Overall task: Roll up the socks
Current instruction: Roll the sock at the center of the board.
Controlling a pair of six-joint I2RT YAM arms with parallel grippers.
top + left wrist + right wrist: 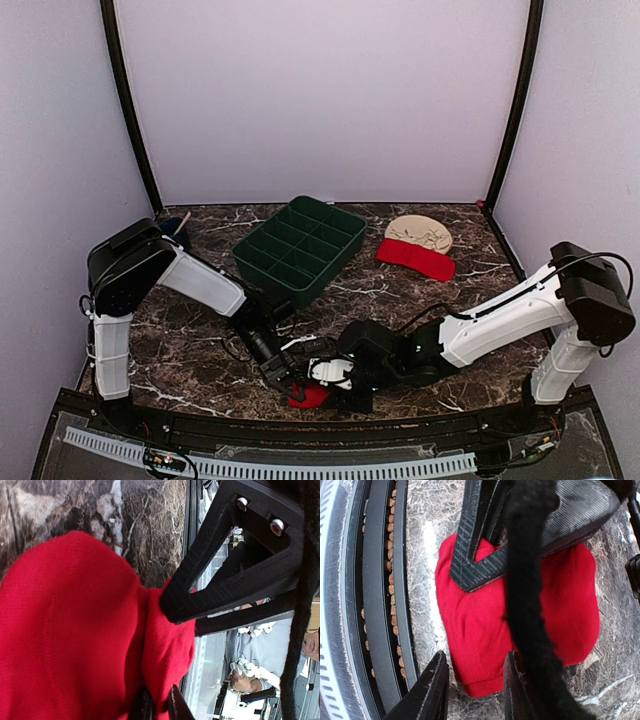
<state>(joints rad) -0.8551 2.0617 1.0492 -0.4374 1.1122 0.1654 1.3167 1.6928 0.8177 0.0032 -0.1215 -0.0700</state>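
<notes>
A bundled red sock (308, 398) lies at the table's near edge between my two grippers. My left gripper (283, 378) is shut on a fold of that sock (75, 630); the fabric is pinched between its two dark fingers at the bottom of the left wrist view, where the left gripper (160, 700) shows. My right gripper (475, 655) stands open just above the bundle (475, 620), its fingers straddling the cuff end without closing on it. A second red sock (415, 258) lies flat at the back right.
A green compartment tray (250, 268) stands at the back centre. A beige cloth (420, 232) lies behind the flat sock. A dark cup (175, 230) sits at the back left. The table's black front rail (380, 605) runs close beside the bundle.
</notes>
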